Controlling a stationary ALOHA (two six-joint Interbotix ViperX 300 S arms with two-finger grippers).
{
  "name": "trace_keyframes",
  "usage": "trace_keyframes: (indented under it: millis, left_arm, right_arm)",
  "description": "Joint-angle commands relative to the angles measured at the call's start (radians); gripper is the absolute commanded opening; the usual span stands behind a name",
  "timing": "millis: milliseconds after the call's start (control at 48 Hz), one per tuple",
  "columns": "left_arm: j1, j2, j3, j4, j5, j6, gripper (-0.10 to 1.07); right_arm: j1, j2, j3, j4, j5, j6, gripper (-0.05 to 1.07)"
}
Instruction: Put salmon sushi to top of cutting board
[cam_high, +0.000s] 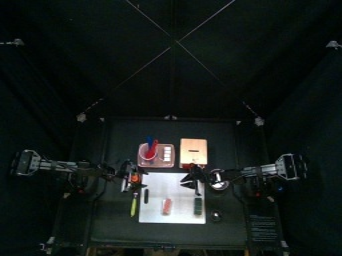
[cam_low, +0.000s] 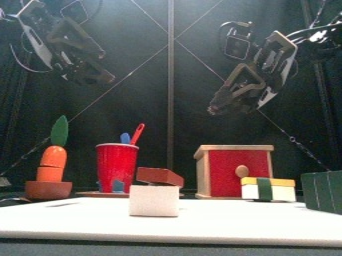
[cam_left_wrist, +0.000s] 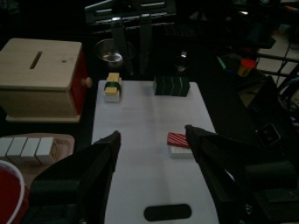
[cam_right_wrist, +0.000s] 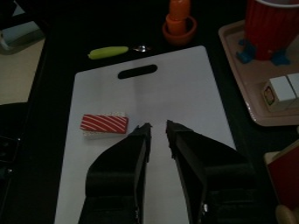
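Risk: your right end effector (cam_right_wrist: 156, 133), narrow-gapped and empty, may nudge the small red-striped salmon sushi (cam_right_wrist: 103, 124) | left end effector (cam_left_wrist: 152, 144) wide | flat white plastic cutting board (cam_right_wrist: 176, 96).

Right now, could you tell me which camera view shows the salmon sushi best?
The right wrist view: the salmon sushi lies unobstructed on the cutting board. The left wrist view shows it smaller; the front view shows it end-on; the top view shows a tiny red speck.

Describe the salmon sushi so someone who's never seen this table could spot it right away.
Find the big white cutting board with a handle slot at one end. The salmon sushi lies on it: a small block, red-orange with pale stripes on top. It is not the only thing on the board's surface.
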Motion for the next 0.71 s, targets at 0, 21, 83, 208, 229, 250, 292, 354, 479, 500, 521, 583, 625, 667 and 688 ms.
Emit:
trace_keyframes:
  millis: [0, 21, 83, 208, 229, 250, 292, 354, 479, 500, 521, 583, 625, 667, 688]
  left_arm:
    - [0.011, 0.0, -0.021, 0.0, -0.009, 0.003, 0.94]
    - [0.011, 0.0, -0.021, 0.0, -0.009, 0.003, 0.94]
    - [0.014, 0.0, -0.021, 0.0, -0.009, 0.003, 0.94]
    - [0.015, -0.006, -0.025, 0.008, -0.009, 0.006, 0.94]
    - [0.02, -0.008, -0.025, 0.011, -0.009, 0.009, 0.94]
    - [0.02, -0.009, -0.025, 0.012, -0.009, 0.012, 0.94]
    - [0.02, -0.012, -0.026, 0.011, -0.009, 0.018, 0.94]
    - [0.02, -0.017, -0.028, 0.009, -0.009, 0.028, 0.94]
    - [0.017, -0.021, -0.029, 0.008, -0.009, 0.04, 0.94]
    - [0.02, -0.021, -0.029, 0.008, -0.009, 0.04, 0.94]
    - [0.02, -0.021, -0.029, 0.008, -0.009, 0.041, 0.94]
    - [0.017, -0.021, -0.029, 0.006, -0.009, 0.04, 0.94]
    - [0.02, -0.021, -0.029, 0.005, -0.009, 0.041, 0.94]
    - [0.02, -0.021, -0.028, 0.003, -0.009, 0.041, 0.94]
    - [0.02, -0.021, -0.026, 0.003, -0.009, 0.04, 0.94]
  right_arm:
    - [0.003, -0.026, -0.023, 0.005, -0.003, -0.002, 0.64]
    - [0.003, -0.026, -0.023, 0.003, -0.003, -0.002, 0.64]
    - [0.003, -0.026, -0.025, 0.003, -0.003, -0.002, 0.64]
    - [0.003, -0.028, -0.034, 0.005, -0.003, -0.002, 0.64]
    - [0.003, -0.029, -0.035, 0.003, -0.003, 0.0, 0.64]
    - [0.003, -0.028, -0.038, 0.005, -0.003, 0.003, 0.64]
    - [0.003, -0.028, -0.041, 0.006, -0.003, 0.006, 0.64]
    - [0.006, -0.031, -0.052, 0.018, 0.012, 0.008, 0.64]
    - [0.026, -0.041, -0.071, 0.06, 0.1, 0.008, 0.65]
    - [0.032, -0.044, -0.074, 0.064, 0.12, 0.008, 0.65]
    - [0.038, -0.048, -0.075, 0.072, 0.141, 0.008, 0.65]
    - [0.058, -0.06, -0.083, 0.106, 0.219, 0.011, 0.65]
    - [0.071, -0.067, -0.089, 0.14, 0.262, 0.011, 0.65]
    - [0.086, -0.074, -0.092, 0.181, 0.305, 0.011, 0.65]
    - [0.091, -0.077, -0.095, 0.206, 0.327, 0.011, 0.65]
